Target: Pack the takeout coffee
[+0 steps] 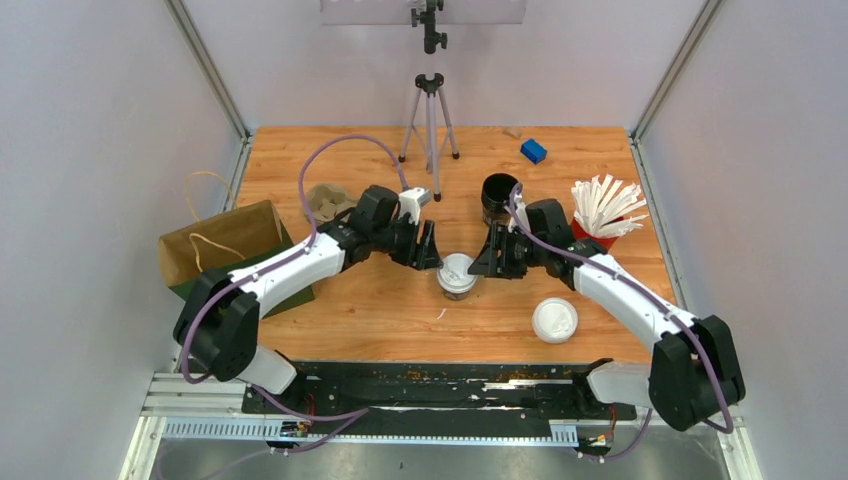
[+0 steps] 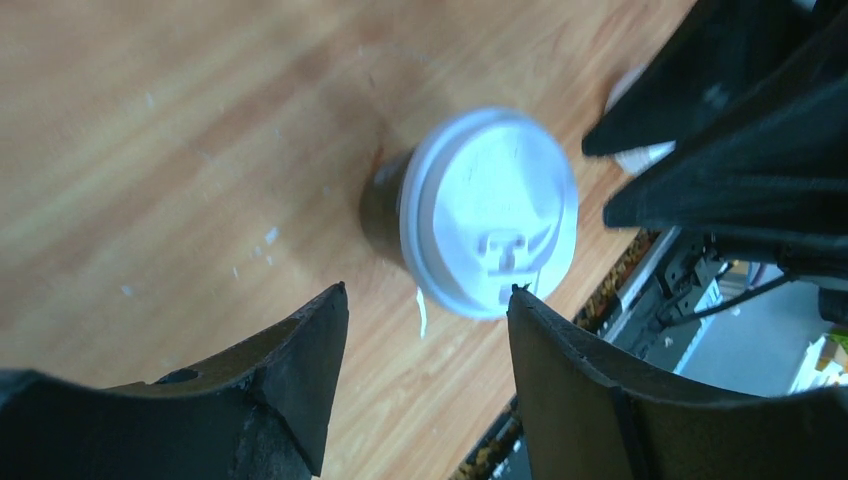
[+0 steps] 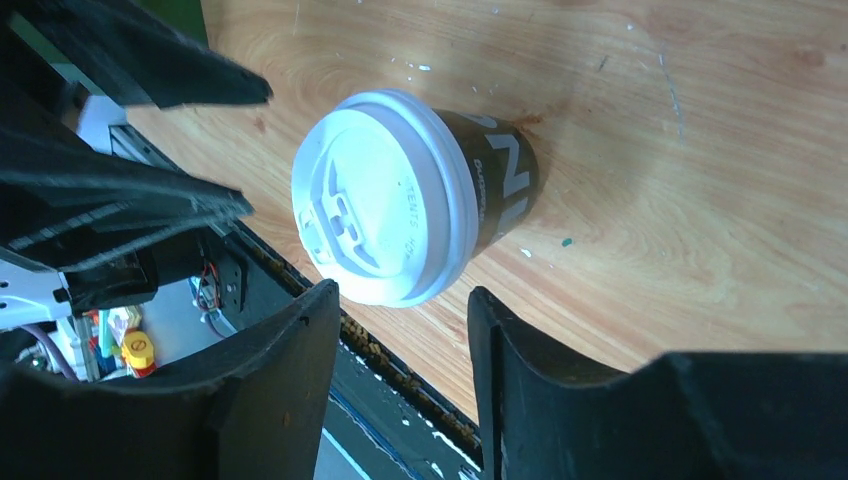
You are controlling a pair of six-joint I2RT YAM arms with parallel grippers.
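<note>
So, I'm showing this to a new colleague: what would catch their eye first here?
The white-lidded dark cup standing in the middle of the table, flanked by the left gripper and right gripper, both open and neither touching it. Then the brown paper bag at the table's left edge and the red holder of white sticks at its right.

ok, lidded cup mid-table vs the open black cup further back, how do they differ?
Top: the lidded cup wears a white lid; the open black cup has none and shows a dark inside.
Place: the lidded cup stands mid-table between the left gripper and the right gripper, both open and not gripping it; the open black cup stands farther back, right of the tripod.
Shared: both are dark-walled and upright.
</note>
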